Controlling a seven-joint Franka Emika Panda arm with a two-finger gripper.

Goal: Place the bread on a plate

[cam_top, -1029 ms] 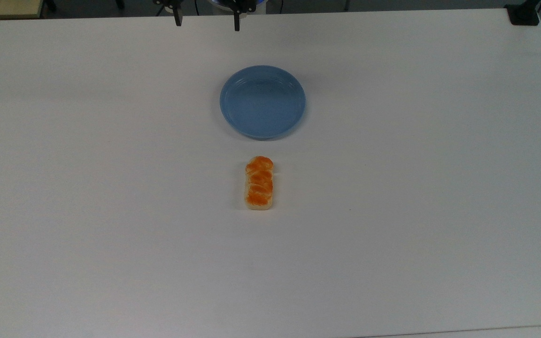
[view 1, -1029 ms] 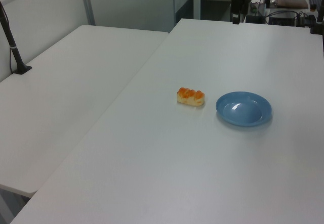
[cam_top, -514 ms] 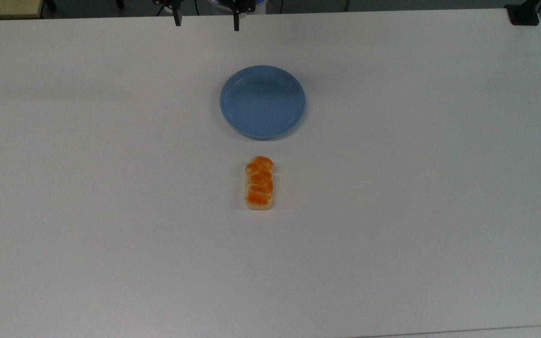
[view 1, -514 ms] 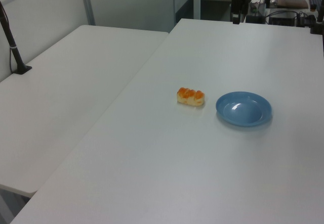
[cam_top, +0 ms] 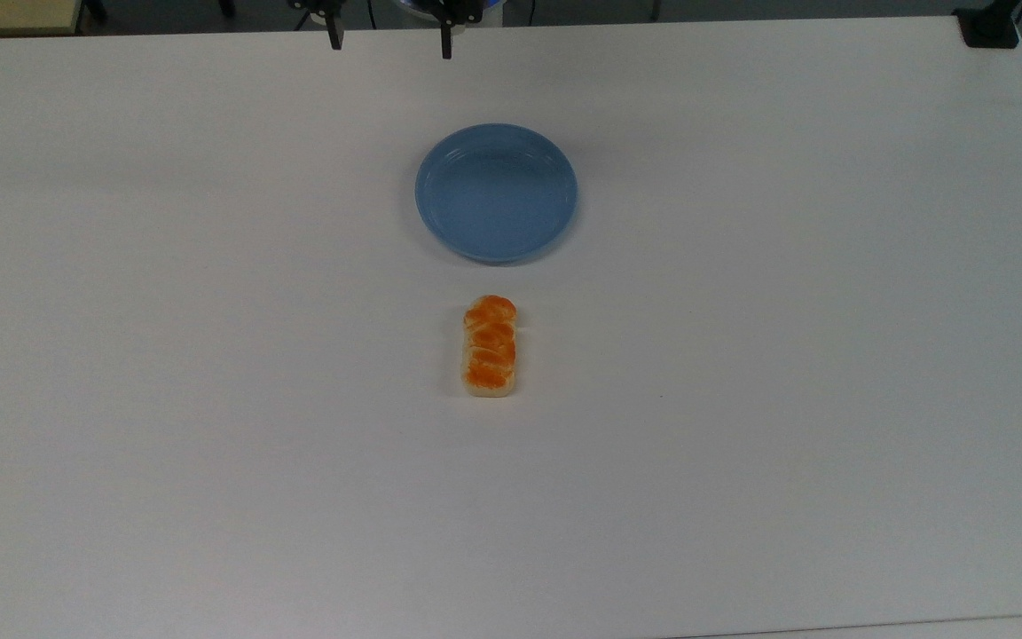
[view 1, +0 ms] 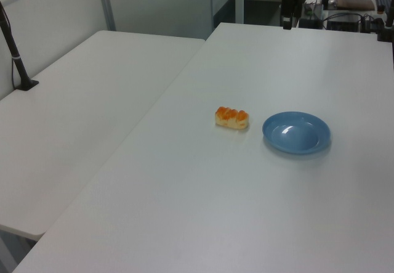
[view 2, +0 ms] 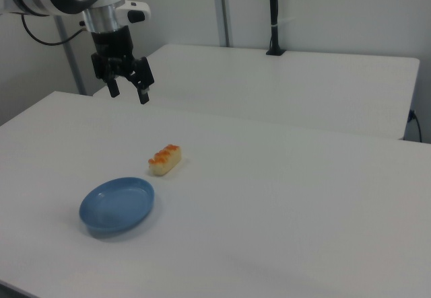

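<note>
Small orange-brown braided bread loaf (cam_top: pixel 489 347) lies flat on the white table (cam_top: pixel 786 355), near but apart from the plate | round shallow light-blue plate (cam_top: pixel 496 193) holds nothing | black two-finger gripper (view 2: pixel 128 87) hangs in the air above the table's far edge in the right view, fingers spread apart, gripping nothing.

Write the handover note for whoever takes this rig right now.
Gripper: open, empty, raised above the table's far edge in the top view.
Bread: flat on the table, just short of the plate, not touching it; its long axis points at the plate.
Plate: empty.
Done: nothing; bread not yet grasped.
Left: reach over the plate to the bread, grip it, lift it, set it on the plate, let go.
</note>
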